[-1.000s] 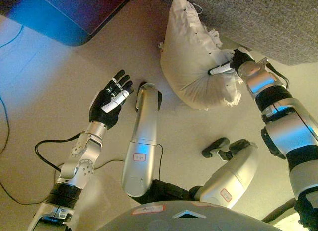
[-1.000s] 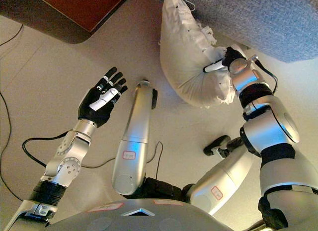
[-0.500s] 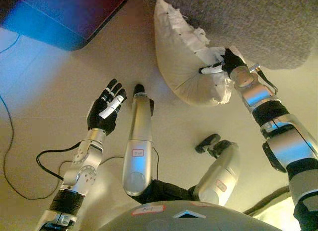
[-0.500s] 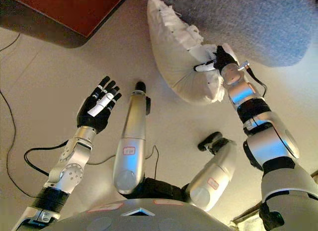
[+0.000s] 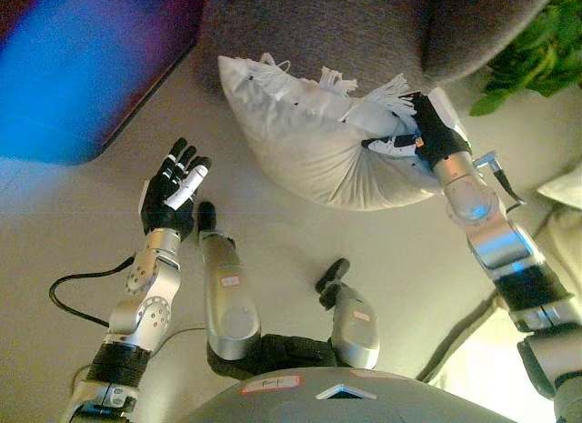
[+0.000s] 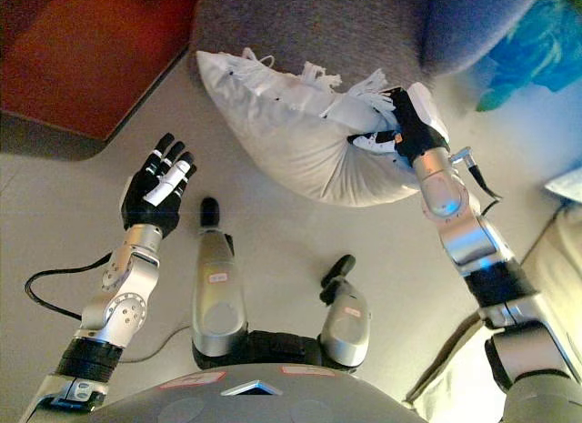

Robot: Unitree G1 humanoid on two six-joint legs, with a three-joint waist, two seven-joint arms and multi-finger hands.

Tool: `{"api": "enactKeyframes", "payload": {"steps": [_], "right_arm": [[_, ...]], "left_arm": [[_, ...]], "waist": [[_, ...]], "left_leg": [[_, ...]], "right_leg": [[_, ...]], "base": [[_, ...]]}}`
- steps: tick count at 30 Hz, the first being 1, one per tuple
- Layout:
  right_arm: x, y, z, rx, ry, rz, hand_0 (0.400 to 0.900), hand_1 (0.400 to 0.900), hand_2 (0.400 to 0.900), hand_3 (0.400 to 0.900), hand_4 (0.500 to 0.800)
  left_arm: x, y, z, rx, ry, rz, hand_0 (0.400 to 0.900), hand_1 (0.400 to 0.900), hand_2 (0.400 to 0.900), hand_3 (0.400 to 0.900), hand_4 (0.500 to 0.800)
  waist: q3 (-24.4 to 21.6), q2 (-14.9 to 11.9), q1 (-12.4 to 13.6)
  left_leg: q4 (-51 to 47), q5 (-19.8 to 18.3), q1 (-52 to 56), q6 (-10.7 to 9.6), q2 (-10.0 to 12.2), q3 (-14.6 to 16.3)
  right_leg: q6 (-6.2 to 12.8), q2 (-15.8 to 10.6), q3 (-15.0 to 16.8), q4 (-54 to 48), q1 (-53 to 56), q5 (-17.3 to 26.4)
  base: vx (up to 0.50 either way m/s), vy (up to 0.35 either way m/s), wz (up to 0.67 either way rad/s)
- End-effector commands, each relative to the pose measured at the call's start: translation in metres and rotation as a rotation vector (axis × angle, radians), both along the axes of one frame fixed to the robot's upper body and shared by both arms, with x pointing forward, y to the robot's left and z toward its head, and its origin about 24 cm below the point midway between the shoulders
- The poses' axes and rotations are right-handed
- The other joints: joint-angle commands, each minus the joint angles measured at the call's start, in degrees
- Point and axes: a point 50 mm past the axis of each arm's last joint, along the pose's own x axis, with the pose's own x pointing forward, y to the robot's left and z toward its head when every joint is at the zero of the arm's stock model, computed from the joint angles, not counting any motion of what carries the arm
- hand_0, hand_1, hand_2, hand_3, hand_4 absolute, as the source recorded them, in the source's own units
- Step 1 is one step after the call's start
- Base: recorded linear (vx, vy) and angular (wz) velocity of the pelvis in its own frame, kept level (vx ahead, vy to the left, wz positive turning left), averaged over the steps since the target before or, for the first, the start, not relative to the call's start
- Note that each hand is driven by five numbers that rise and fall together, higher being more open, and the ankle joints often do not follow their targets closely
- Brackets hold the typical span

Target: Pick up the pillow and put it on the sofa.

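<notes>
A white pillow (image 5: 309,146) with fringed edges hangs in the air in front of the grey sofa (image 5: 364,27). My right hand (image 5: 420,132) is shut on its right end and holds it up, lying roughly level. It also shows in the right eye view (image 6: 291,136). My left hand (image 5: 171,186) is open, fingers straight, raised over the floor to the left of the pillow and apart from it.
A dark red cabinet (image 6: 82,59) stands at the upper left. A green plant (image 5: 536,45) is at the upper right beside the sofa. A pale cushion or cloth (image 5: 491,377) lies at the lower right. The floor (image 5: 400,250) is beige.
The whole view has shifted as the camera moved. My right hand has lifted the pillow higher and turned it more level, near the sofa's front. My left hand stays open.
</notes>
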Motion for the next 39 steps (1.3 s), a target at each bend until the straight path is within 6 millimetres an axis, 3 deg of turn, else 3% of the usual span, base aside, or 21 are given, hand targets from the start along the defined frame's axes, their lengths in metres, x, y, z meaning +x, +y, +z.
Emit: {"api": "enactKeyframes", "payload": {"steps": [1, 8, 19, 23, 29, 35, 38, 39], "right_arm": [[-0.027, -0.011, 0.087, 0.056, -0.524, 0.036, 0.400, 0.400, 0.400, 0.400, 0.500], [-0.052, -0.019, 0.080, 0.076, -0.530, 0.035, 0.400, 0.400, 0.400, 0.400, 0.500], [-0.051, -0.041, 0.096, 0.035, -0.459, 0.032, 0.400, 0.400, 0.400, 0.400, 0.500], [-0.039, -0.047, 0.101, 0.022, -0.424, 0.018, 0.400, 0.400, 0.400, 0.400, 0.500], [-0.004, -0.061, 0.103, 0.057, -0.338, -0.043, 0.400, 0.400, 0.400, 0.400, 0.500], [0.034, -0.092, 0.092, 0.081, -0.176, -0.211, 0.400, 0.400, 0.400, 0.400, 0.500], [0.056, -0.115, 0.094, 0.138, -0.033, -0.330, 0.400, 0.400, 0.400, 0.400, 0.500], [0.060, -0.122, 0.098, 0.145, -0.030, -0.390, 0.900, 0.900, 0.900, 0.900, 0.800]], "left_arm": [[-0.005, -0.008, 0.002, 0.041, -0.050, 0.003, 0.900, 0.900, 0.900, 0.900, 0.800], [-0.012, -0.003, -0.006, 0.062, 0.007, 0.021, 0.900, 0.900, 0.900, 0.900, 0.800], [-0.031, 0.019, -0.010, 0.087, 0.080, 0.032, 0.900, 0.900, 0.900, 0.900, 0.800], [-0.038, 0.025, -0.011, 0.101, 0.099, 0.032, 0.900, 0.900, 0.900, 0.900, 0.800], [-0.045, 0.036, -0.006, 0.125, 0.119, 0.016, 0.900, 0.900, 0.900, 0.900, 0.800], [-0.045, 0.043, 0.003, 0.183, 0.129, -0.042, 0.900, 0.900, 0.900, 0.900, 0.800], [-0.035, 0.045, 0.016, 0.233, 0.094, -0.107, 0.900, 0.900, 0.900, 0.900, 0.800], [-0.031, 0.046, 0.022, 0.249, 0.076, -0.124, 0.900, 0.900, 0.900, 0.900, 0.800]], "waist": [[-10.89, -0.68, -1.73], [-16.68, -0.92, -3.86], [-19.49, -2.75, -1.99], [-19.81, -2.92, -0.42], [-19.63, -2.79, 3.09], [-18.56, -2.91, 7.19], [-17.02, -3.15, 10.88], [-16.60, -2.90, 11.86]], "left_leg": [[-10.34, 0.33, 11.48, 6.79, -1.69, 5.56], [-17.44, 0.00, 18.85, 7.90, -3.68, 9.04], [-17.47, -0.86, 21.79, 6.89, -2.84, 9.20], [-17.63, -0.58, 22.55, 6.23, -2.27, 8.74], [-17.33, 0.23, 22.87, 4.97, -1.30, 7.22], [-18.28, 2.07, 22.08, 3.66, 0.18, 5.01], [-19.08, 3.90, 19.50, 2.48, 1.21, 2.52], [-19.42, 3.39, 19.09, 1.70, 2.00, 1.30]], "right_leg": [[1.89, -1.96, 2.31, -2.93, -1.67, 7.98], [2.34, -1.33, 2.66, -4.24, -1.36, 13.39], [2.14, 0.93, 0.43, -6.46, 3.19, 9.29], [1.65, 1.67, -0.56, -7.40, 4.65, 7.63], [1.01, 2.77, -2.42, -8.54, 6.91, 5.38], [1.19, 3.55, -4.70, -9.06, 8.24, 4.76], [1.46, 4.37, -6.42, -9.79, 8.29, 4.59], [2.00, 5.29, -6.05, -10.32, 8.53, 4.01]], "base": [[0.12, 0.000, -0.11], [0.11, -0.067, 0.02], [0.11, -0.079, 0.06], [0.13, -0.082, 0.05], [0.15, -0.100, 0.11], [0.12, -0.185, 0.22], [0.04, -0.280, 0.28], [-0.02, -0.284, 0.23]]}}
